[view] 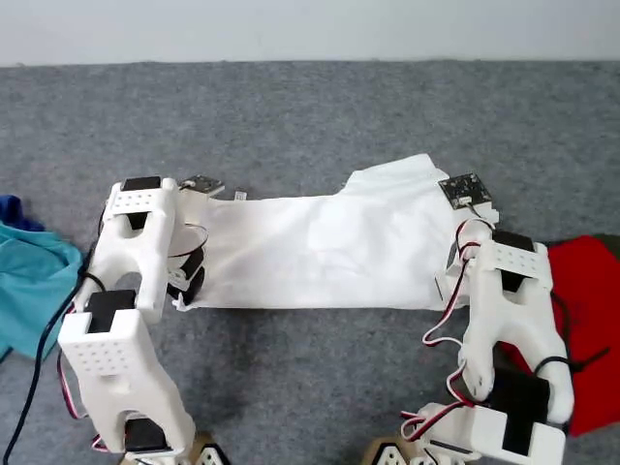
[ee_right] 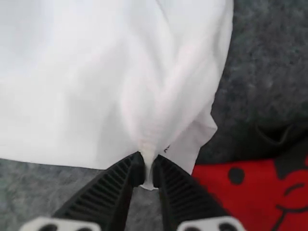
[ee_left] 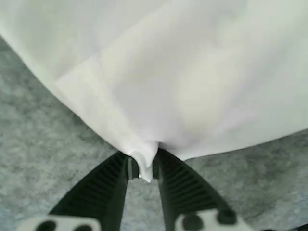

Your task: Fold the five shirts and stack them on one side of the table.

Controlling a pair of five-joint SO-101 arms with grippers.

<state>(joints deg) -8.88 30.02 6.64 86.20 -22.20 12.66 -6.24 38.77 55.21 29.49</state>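
The white cotton shirt (view: 329, 247) lies in the middle of the grey felt-covered table (view: 310, 107) as a long band running across between the two arms. Its near edge is straight and its far edge uneven, with a sleeve bulging out toward the far right. The left gripper (ee_left: 143, 166) is clamped on a small peak of fabric at the band's near left corner, and the right gripper (ee_right: 148, 168) is pinched tight on a bunched tuck at the near right corner. Holding both near corners at once looks meant to let the arms carry that edge over together, so the fold comes out even rather than skewed. Between the two pinches the cloth appears to lie flat on the table. Beyond the shirt a broad stretch of grey surface runs to the far edge, giving room to carry the near edge away from the arms. The sides are tighter. A red printed shirt (view: 586, 291) lies just beside the band's right end, under the right arm, and a crumpled teal shirt (view: 29, 281) lies near the left arm, so a sideways drag could catch either.
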